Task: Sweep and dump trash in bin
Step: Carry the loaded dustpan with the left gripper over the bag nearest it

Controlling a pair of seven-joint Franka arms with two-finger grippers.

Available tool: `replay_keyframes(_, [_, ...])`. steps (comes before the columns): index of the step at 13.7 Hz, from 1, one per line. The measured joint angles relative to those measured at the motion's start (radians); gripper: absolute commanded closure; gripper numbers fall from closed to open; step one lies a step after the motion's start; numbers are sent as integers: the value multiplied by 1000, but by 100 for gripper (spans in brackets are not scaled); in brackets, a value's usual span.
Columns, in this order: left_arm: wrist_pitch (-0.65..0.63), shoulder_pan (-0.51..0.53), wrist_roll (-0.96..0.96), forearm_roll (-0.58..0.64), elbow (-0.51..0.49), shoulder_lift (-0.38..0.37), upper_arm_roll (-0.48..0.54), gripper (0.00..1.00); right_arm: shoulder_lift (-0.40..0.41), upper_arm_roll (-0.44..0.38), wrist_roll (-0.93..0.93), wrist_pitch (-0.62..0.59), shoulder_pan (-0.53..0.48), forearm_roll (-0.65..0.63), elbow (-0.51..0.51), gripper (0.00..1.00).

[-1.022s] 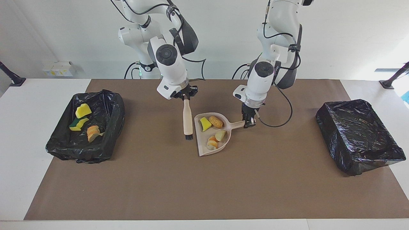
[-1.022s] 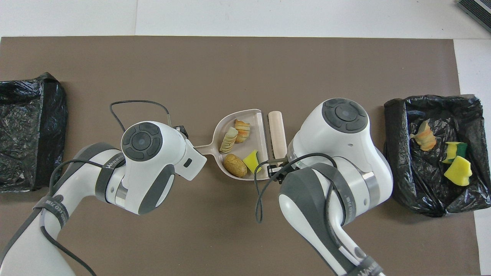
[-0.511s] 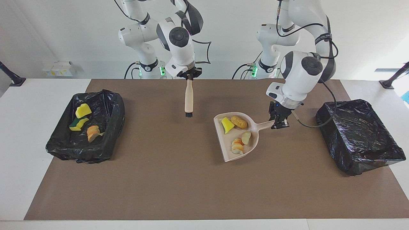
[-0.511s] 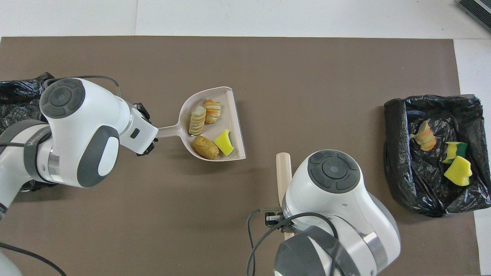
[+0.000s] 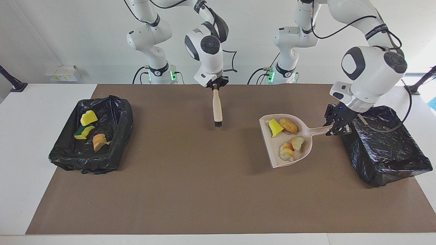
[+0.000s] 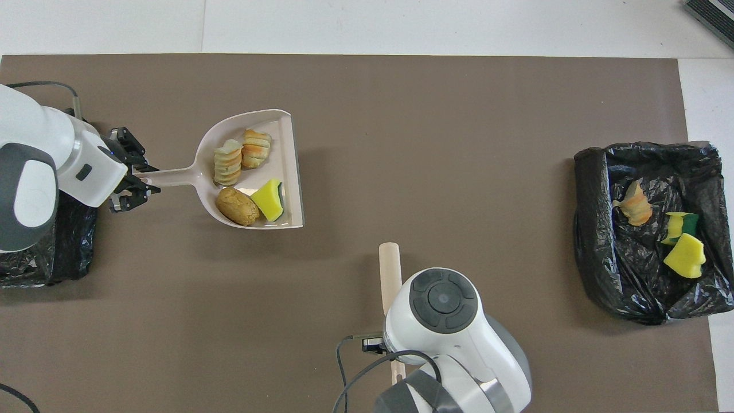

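- Four bits of trash are riding in the beige dustpan [image 5: 289, 143]: a yellow-green sponge piece [image 5: 274, 127], a brown lump [image 5: 288, 125] and two pale-orange foam chunks [image 5: 290, 148]. Three more are lying in the bin [image 5: 89, 136] at the right arm's end.
- The left gripper [image 5: 337, 126] is clamping its fingers on the dustpan's handle, hanging just beside the edge of the other bin [image 5: 385, 146].
- The right gripper [image 5: 216, 87] is pinching the brush [image 5: 217, 109] shut, bristles hanging down over open brown mat [image 5: 190, 190].
- Loads of bare mat is sitting between the two bins.
- The facing view is showing the brush grip; overhead, the arm is covering it.
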Motion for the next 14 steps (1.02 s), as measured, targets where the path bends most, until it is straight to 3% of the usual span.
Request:
replay_keyframes(5, [-34,203,271,-3,19,0,1,100,60,0,78,83,39,0,-12,90])
replay_keyframes(10, [-86,405,498,-3,66,1,2,100,77,-1,74,97,53,0,-12,90])
replay_keyframes(12, [-132,471,562,-3,122,14,2,100,77,-1,44,97,53,0,-15,90])
replay_keyframes(14, [-201,517,592,0,239,65,3,100,77,-1,42,97,53,0,-18,90])
